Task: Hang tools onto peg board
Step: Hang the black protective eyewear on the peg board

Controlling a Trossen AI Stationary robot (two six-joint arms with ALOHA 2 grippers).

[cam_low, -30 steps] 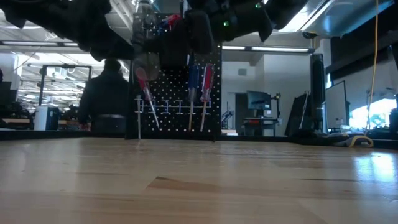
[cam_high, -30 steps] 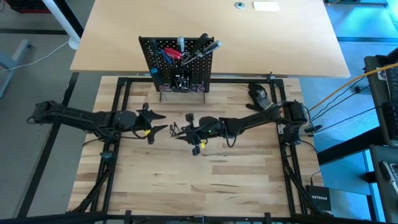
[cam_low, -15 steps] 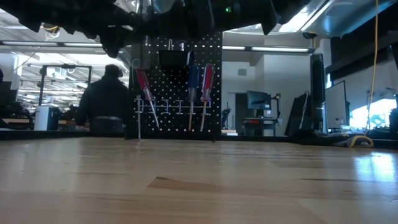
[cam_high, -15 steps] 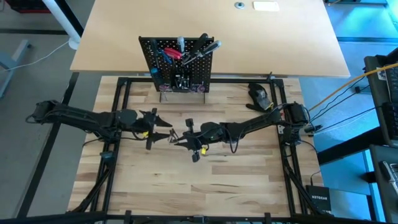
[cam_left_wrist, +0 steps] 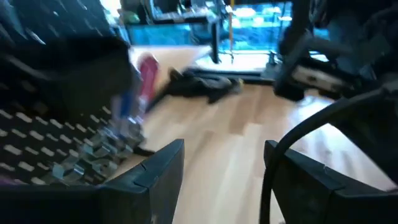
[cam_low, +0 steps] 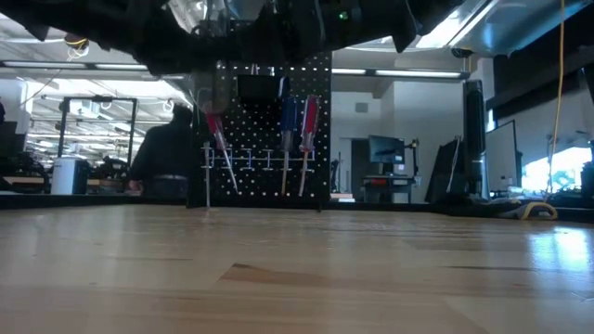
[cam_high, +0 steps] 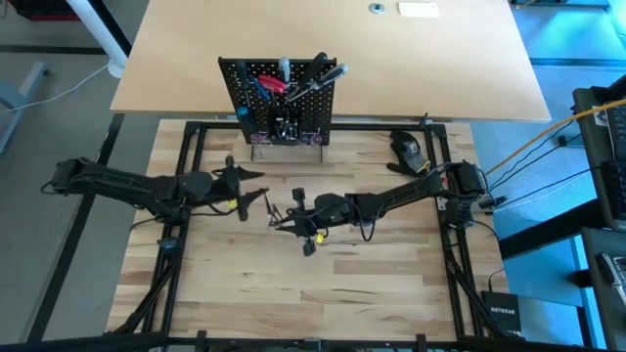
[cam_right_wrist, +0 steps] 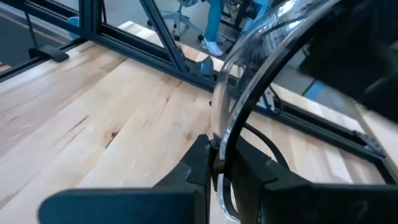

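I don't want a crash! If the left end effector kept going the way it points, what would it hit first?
Probably the right end effector with its clear curved tool; the open left end effector points toward it, though heights are unclear.

Peg board [cam_high: 282, 102]: small black perforated panel, stands upright on thin wire feet at far edge of the wood tabletop [cam_high: 323, 264], centre-left. Tools hang on its face: red-handled screwdriver [cam_low: 215, 139] at the board's left, tilted, shaft pointing down; blue-handled screwdriver [cam_low: 289, 130] and another red-handled screwdriver [cam_low: 307, 130] just beside each other near the board's right, hanging approx. vertical. From above, red-handled pliers [cam_high: 268, 82] and black handles cluster at board's top; details too small to tell.
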